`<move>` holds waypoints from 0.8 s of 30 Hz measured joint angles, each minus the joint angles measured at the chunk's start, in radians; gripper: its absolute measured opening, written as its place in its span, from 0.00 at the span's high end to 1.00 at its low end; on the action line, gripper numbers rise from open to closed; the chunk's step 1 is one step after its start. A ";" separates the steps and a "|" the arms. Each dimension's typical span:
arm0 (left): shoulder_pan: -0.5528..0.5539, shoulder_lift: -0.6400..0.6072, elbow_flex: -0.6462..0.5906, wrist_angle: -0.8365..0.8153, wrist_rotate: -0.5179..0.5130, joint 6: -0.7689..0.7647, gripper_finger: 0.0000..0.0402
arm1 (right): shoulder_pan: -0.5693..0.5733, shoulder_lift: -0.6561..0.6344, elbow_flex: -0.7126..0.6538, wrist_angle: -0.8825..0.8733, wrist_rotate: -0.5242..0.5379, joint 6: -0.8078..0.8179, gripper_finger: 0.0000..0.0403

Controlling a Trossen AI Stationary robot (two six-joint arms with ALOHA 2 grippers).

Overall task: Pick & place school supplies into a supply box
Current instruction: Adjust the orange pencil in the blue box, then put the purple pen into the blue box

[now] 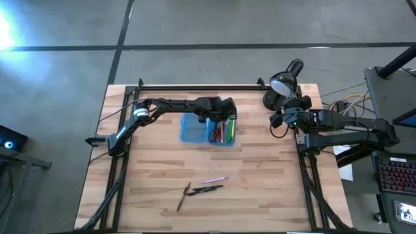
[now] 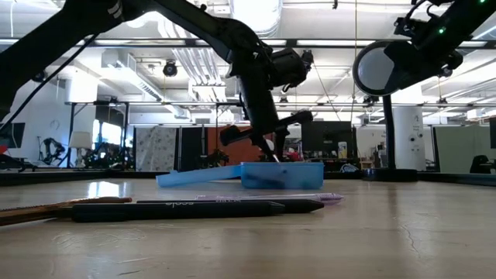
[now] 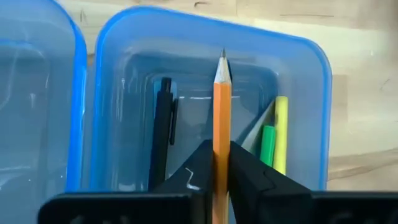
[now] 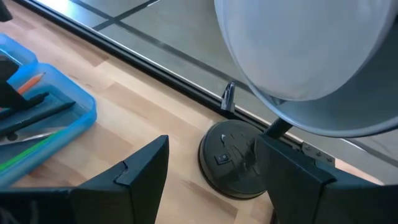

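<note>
Here, at centre frame, the left gripper (image 3: 222, 180) pinches an orange pencil (image 3: 221, 130) over the supply box (image 1: 190, 136), whose right half holds other supplies; releasing it tilted could leave it propped on the rim, while the right gripper (image 4: 211, 177) waits open near the lamp (image 4: 233, 158).

One blue supply box (image 1: 193, 132), one desk lamp (image 1: 284, 83), four loose pens or pencils on the worktop (image 1: 203, 186), plus one orange pencil (image 3: 221, 124) and one black pen (image 3: 161, 130).
</note>
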 joint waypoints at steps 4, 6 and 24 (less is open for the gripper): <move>-0.010 0.000 0.000 -0.044 0.000 -0.061 0.89 | 0.000 0.000 0.000 0.000 0.001 -0.002 0.43; -0.014 0.000 0.000 -0.058 -0.008 -0.130 0.86 | 0.000 0.000 0.000 0.000 0.001 -0.002 0.43; -0.042 -0.092 0.019 -0.050 0.168 0.333 0.86 | 0.001 0.000 0.000 -0.002 -0.008 -0.062 0.43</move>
